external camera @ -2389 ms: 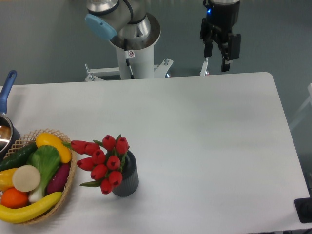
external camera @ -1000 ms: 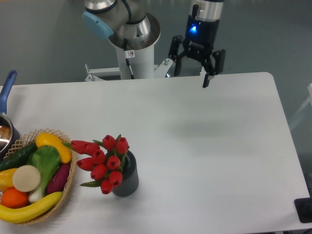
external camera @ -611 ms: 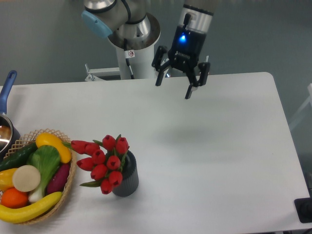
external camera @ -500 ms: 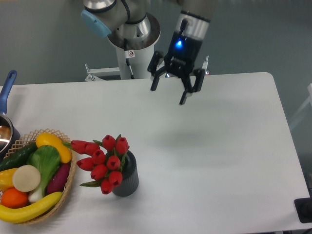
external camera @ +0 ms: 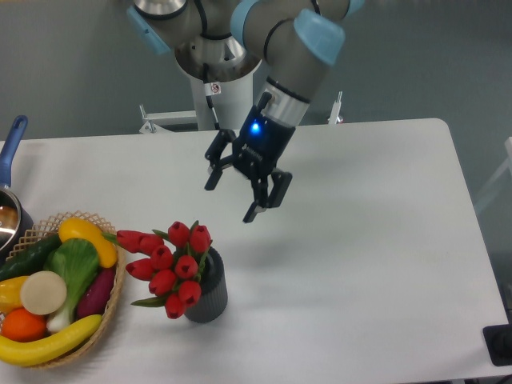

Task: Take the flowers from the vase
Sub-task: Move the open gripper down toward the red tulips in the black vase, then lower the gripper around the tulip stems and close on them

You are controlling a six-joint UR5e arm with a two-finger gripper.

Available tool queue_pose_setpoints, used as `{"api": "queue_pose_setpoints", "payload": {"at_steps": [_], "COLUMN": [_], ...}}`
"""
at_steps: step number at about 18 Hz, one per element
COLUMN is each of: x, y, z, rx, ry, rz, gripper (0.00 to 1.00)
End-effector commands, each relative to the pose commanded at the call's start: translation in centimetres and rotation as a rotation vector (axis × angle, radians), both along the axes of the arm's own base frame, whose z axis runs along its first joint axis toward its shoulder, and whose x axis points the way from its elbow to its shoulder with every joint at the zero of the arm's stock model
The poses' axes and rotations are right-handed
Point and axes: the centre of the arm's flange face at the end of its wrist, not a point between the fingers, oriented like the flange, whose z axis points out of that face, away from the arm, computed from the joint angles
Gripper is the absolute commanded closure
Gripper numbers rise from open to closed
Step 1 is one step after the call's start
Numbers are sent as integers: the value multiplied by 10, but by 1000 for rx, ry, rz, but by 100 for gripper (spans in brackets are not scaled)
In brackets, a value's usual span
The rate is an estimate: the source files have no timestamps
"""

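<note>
The flowers (external camera: 170,270), a bunch of red tulip buds with green leaves, stand in the vase (external camera: 210,296), a small dark grey ribbed cylinder near the table's front left. The bunch leans to the left over the vase's rim. My gripper (external camera: 230,202) hangs open above the table, up and to the right of the flowers, apart from them. Its two dark fingers point down and to the left, with nothing between them.
A woven basket (external camera: 110,320) of toy fruit and vegetables sits at the front left, close beside the flowers. A pot with a blue handle (external camera: 10,152) is at the left edge. The arm's base (external camera: 218,88) stands behind the table (external camera: 368,240).
The gripper has come down and to the left from the table's back edge toward the flowers, staying open. The flowers and vase have not moved.
</note>
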Motion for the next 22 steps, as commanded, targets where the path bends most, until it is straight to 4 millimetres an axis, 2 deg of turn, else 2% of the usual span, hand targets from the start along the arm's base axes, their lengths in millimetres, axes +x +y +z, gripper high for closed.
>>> {"api": "queue_pose_setpoints", "payload": {"at_steps": [4, 8, 10, 12, 19, 22], "x": [-1, -7, -4, -7, -8, -1], "y": [25, 46, 52, 55, 66, 75], "z": [-14, -6, -4, -13, -19, -24], "rx": [14, 16, 16, 6, 5, 1], "ry": [-41, -124, -129, -141, -124, -115], "rz": [-11, 27, 24, 21, -3, -32], "gripper": [0, 0, 0, 0, 0, 0]}}
